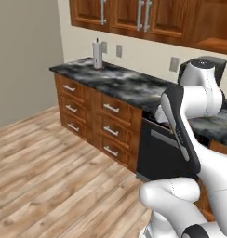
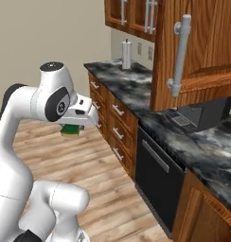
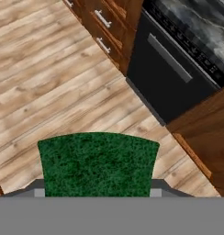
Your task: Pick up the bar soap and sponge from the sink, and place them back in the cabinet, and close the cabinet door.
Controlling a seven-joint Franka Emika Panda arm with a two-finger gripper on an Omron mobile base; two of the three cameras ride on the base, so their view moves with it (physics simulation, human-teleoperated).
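Note:
My gripper [image 2: 72,125] hangs out over the wooden floor, away from the counter, and is shut on the sponge [image 2: 70,130], whose green top and yellow layer show under the hand. In the hand view the green sponge [image 3: 98,163] fills the space between my two fingertips [image 3: 39,189]. The cabinet door [image 2: 202,52] stands open at the upper right, its long silver bar handle [image 2: 179,56] facing me. The sink and the bar soap are out of view.
A dark marble counter [image 1: 120,81] runs over drawer cabinets [image 1: 108,125] and a black dishwasher [image 3: 171,73]. A paper towel holder [image 1: 97,54] stands at the counter's far end. Open wooden floor [image 1: 45,172] lies to the left. A dark appliance [image 2: 198,116] sits under the open door.

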